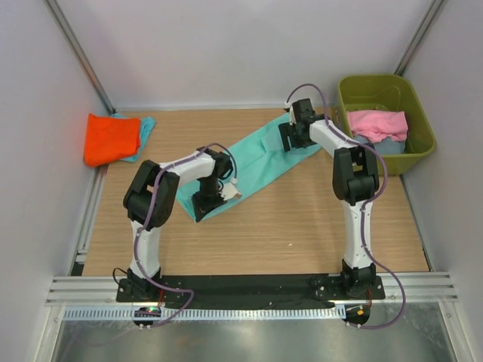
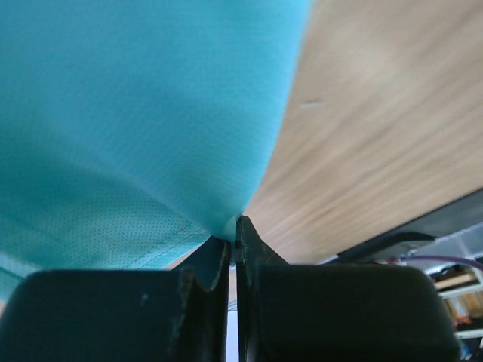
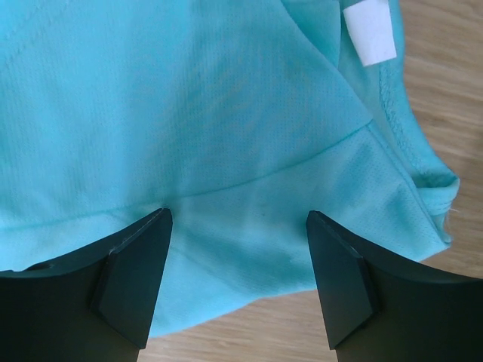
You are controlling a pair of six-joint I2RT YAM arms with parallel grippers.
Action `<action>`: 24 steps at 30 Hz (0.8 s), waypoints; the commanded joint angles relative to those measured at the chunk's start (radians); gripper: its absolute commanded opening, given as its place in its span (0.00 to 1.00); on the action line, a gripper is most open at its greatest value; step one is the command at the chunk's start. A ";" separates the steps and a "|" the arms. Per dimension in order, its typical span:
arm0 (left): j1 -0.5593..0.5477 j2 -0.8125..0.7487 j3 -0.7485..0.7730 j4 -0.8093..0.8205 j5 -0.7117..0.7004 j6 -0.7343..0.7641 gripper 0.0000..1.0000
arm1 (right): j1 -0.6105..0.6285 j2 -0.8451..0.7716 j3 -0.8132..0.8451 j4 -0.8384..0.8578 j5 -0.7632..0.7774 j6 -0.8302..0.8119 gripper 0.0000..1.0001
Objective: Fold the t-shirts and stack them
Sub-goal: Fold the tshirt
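Shirts: five; teal shirt (image 1: 264, 154) across wood bench (image 1: 302, 226), orange shirt (image 1: 111, 138) on turquoise shirt (image 1: 146, 126) left, pink shirt (image 1: 377, 123) on blue shirt (image 1: 390, 145) in bin (image 1: 375, 83).
Tools: two; left tool (image 2: 235, 243) pinching teal hem, right tool (image 3: 238, 219) gaping by collar.
Room: white walls (image 1: 226, 53).

pale blue t-shirt (image 1: 389, 145) mostly under pink t-shirt (image 1: 377, 123), teal t-shirt (image 2: 151, 113) cropped, table (image 2: 392, 113) blurred in left wrist view

We count five cloths, one bin, one table and two arms.
By colour we tally one teal t-shirt (image 1: 260, 160), one orange t-shirt (image 1: 109, 139), one turquoise cloth (image 1: 146, 127) showing beside the orange, one pink t-shirt (image 1: 377, 123) and one pale blue t-shirt (image 1: 386, 145); we cannot tell whether the turquoise cloth is a t-shirt. We see a single olive bin (image 1: 377, 90), a single wooden table (image 1: 302, 226), one left arm (image 1: 151, 196) and one right arm (image 1: 355, 177).
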 commanded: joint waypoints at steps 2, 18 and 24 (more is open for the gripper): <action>-0.112 -0.037 -0.010 -0.067 0.131 -0.013 0.00 | 0.025 0.091 0.145 0.012 -0.010 -0.018 0.78; -0.431 0.129 0.184 -0.041 0.259 -0.139 0.00 | 0.133 0.327 0.448 0.042 -0.032 -0.022 0.78; -0.465 0.225 0.318 -0.044 0.251 -0.171 0.00 | 0.136 0.349 0.514 0.053 -0.066 -0.018 0.78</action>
